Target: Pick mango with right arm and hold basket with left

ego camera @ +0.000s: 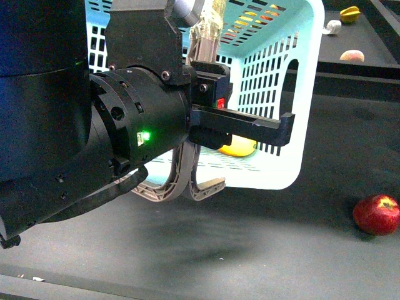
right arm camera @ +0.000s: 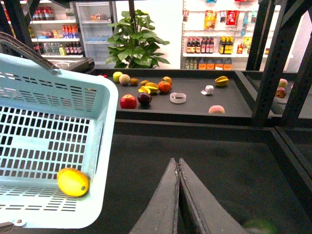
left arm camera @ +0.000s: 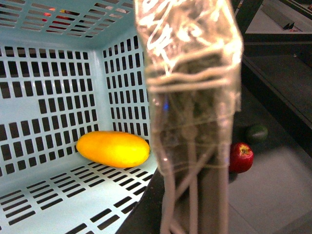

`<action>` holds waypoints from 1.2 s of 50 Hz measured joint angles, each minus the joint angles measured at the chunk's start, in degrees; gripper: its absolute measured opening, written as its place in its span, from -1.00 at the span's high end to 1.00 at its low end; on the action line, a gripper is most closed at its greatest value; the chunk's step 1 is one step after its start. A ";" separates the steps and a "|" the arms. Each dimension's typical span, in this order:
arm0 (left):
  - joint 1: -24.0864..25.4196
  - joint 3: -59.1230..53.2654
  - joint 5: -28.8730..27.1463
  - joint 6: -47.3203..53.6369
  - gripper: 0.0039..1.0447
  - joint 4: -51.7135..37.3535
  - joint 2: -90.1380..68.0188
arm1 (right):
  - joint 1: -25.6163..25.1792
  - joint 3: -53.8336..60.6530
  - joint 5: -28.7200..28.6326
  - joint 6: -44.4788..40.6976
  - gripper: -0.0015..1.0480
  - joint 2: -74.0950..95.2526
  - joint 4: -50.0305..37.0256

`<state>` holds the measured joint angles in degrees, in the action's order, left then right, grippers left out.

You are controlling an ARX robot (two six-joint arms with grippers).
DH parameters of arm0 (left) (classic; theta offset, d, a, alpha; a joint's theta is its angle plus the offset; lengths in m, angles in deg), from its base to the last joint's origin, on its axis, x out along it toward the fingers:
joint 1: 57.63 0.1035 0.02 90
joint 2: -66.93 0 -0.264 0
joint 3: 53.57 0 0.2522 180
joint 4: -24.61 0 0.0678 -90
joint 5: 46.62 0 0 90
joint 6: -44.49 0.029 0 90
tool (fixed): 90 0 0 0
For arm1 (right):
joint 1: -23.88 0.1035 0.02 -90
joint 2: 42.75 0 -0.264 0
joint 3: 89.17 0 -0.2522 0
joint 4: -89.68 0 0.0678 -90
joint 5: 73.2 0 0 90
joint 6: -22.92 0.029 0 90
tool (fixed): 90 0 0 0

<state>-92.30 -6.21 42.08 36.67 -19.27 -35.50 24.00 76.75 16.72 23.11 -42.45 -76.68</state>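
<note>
From my remote station I noted the mango [right arm camera: 73, 182] lay inside the turquoise basket [right arm camera: 105, 146], on its floor against a slotted wall. The right gripper [right arm camera: 178, 165] hung over bare dark table [right arm camera: 234, 170], fingers pressed together, holding nothing. The left gripper [ego camera: 275, 128] sat by the basket rim (its grip I could not tell). A red apple [ego camera: 377, 214] lay well apart.
</note>
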 joint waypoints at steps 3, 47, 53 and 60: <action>0.00 0.00 0.02 0.00 0.91 0.00 0.00 | 0.00 0.00 0.00 -0.11 0.84 0.00 0.00; 9.77 12.70 -10.64 -21.24 0.91 2.14 -9.73 | 0.00 0.00 0.00 -0.11 -0.84 -0.04 0.02; 13.42 18.16 -14.91 -31.87 0.91 9.09 -12.07 | 0.00 0.00 -0.02 -0.11 -0.84 -0.04 0.02; 15.28 22.77 -18.56 -43.34 0.91 15.41 -14.56 | 0.00 0.00 0.00 -0.11 -0.84 -0.04 0.02</action>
<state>-77.03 16.57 23.52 -6.67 -3.86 -50.06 24.00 76.75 16.72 23.00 -42.50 -76.66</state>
